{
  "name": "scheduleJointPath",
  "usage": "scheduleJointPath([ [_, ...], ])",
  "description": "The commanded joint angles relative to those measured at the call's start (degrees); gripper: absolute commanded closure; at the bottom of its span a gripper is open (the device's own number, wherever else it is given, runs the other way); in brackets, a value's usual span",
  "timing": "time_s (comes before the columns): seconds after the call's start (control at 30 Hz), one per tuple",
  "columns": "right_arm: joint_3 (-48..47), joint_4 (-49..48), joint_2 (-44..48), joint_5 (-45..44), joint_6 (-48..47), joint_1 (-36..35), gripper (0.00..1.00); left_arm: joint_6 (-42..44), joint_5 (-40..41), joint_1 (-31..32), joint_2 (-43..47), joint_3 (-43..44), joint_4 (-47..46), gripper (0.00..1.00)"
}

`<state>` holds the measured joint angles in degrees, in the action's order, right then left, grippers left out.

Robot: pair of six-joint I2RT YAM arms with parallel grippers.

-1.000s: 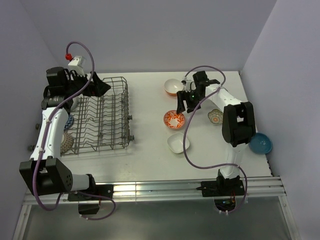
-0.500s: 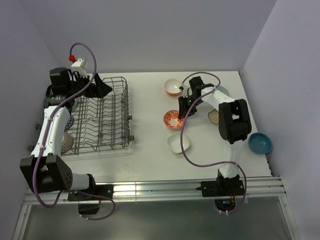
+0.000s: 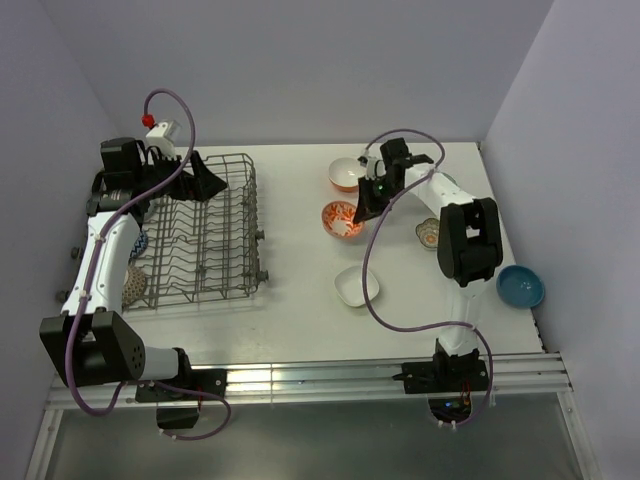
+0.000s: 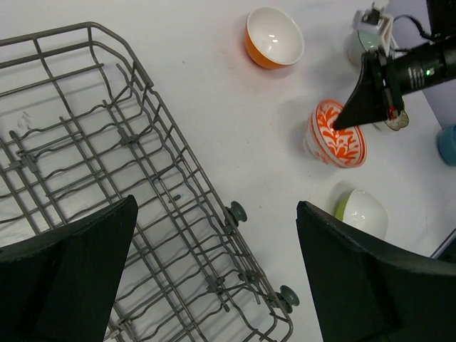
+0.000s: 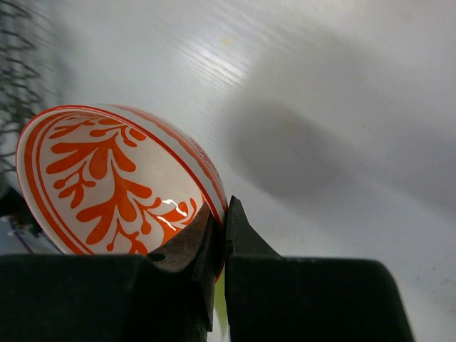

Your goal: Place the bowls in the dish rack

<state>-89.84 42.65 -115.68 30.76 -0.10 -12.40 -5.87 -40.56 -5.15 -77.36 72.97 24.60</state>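
Pinching the red-orange patterned bowl (image 3: 342, 219) by its rim, right gripper (image 3: 362, 207) jaws clenched; bowl tilted, mid-counter (image 3: 300, 200), near the orange bowl (image 3: 345, 173). Left gripper (image 3: 205, 178) jaws released, empty, over the dish rack (image 3: 205, 240) far end.

Light is bright, soft and even, falling from overhead. In the right wrist view the right claw (image 5: 222, 221) is a near-black, underexposed mass. Just above its tips a small white glint sits on the glaze of the red-orange patterned bowl (image 5: 114, 171). Beyond it a broad diffuse shadow lies on the table (image 5: 370, 85), and far to its left the dish rack (image 5: 16, 64) is blurred. The left claw (image 4: 217, 214) is dark and soft-edged, while the rack below it is sharp.
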Motion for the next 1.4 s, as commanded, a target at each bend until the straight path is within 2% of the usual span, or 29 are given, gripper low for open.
scheduleJointPath([
  [0.0,-7.4,-2.3,6.3,11.3,3.7,1.2,1.0,-0.9,-3.8,0.5,3.3,2.3,-1.7,0.0],
  [0.1,-9.0,-6.1,8.3,16.9,8.4,1.2,1.0,-5.3,-6.8,0.8,4.8,0.3,-4.9,0.0],
  [0.2,-9.7,-13.3,10.2,19.2,15.8,0.9,1.0,-13.6,-12.1,2.4,6.8,-3.8,-12.4,0.0],
  [0.23,-9.6,-15.1,10.2,19.3,15.8,0.8,1.0,-13.6,-12.1,2.9,7.4,-5.1,-14.2,0.0],
  [0.27,-9.4,-17.1,10.7,19.5,19.1,0.9,1.0,-17.9,-12.8,3.6,7.9,-7.6,-16.1,0.0],
  [0.43,-5.5,-33.0,11.6,23.9,34.8,-0.2,1.0,-34.6,-12.8,8.2,10.8,-14.7,-30.5,0.0],
  [0.6,0.7,-48.9,11.7,29.8,46.2,-3.1,1.0,-42.6,-10.4,12.0,10.8,-20.5,-41.3,0.01],
  [0.77,5.4,-58.8,12.6,35.5,54.7,-5.8,1.0,-52.8,-11.6,13.4,8.2,-25.2,-50.6,0.02],
  [0.87,10.3,-75.1,13.1,38.0,67.1,-6.5,1.0,-63.8,-13.4,13.4,7.3,-29.9,-65.2,0.03],
  [0.9,12.7,-84.8,13.3,38.1,70.6,-6.7,1.0,-69.1,-13.1,13.4,7.1,-31.0,-73.3,0.02],
  [0.93,13.8,-89.7,13.3,38.1,77.4,-6.8,1.0,-71.4,-12.8,13.5,7.1,-33.1,-76.6,0.02],
  [0.97,14.6,-97.1,13.3,38.0,80.2,-6.8,1.0,-73.4,-12.4,13.5,7.2,-33.9,-79.4,0.01],
  [1.0,15.5,-99.5,13.2,37.7,82.5,-7.2,1.0,-76.5,-11.9,13.6,7.4,-34.6,-84.6,0.0],
  [1.07,16.3,-103.8,13.5,37.3,86.8,-7.6,1.0,-78.7,-10.6,13.8,7.6,-35.9,-87.5,0.01],
  [1.23,16.3,-105.4,14.0,36.3,89.7,-10.3,1.0,-82.4,-7.4,14.4,8.2,-36.8,-91.4,0.01],
  [1.37,15.9,-104.2,13.6,36.3,89.0,-12.0,1.0,-82.6,-6.3,15.5,8.3,-36.3,-89.9,0.0],
])
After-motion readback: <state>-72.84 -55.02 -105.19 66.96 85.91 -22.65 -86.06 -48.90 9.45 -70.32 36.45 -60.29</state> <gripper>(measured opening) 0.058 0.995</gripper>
